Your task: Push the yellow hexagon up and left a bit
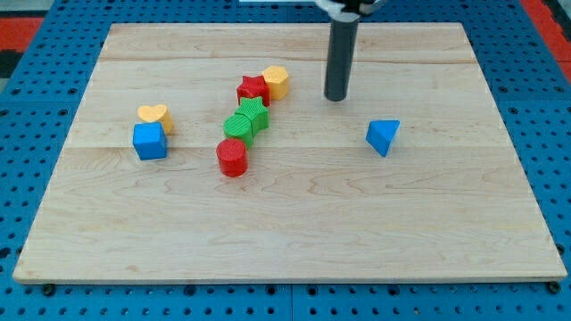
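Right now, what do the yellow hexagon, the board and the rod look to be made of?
Yellow hexagon: probably plastic, matte, with fine ridges like 3D printing. Board: pale wood, visible grain and plank seams, smooth satin finish. Rod, ending in my tip to the hexagon's right and apart from it: dark, smooth, slight sheen; metal or plastic, unclear.
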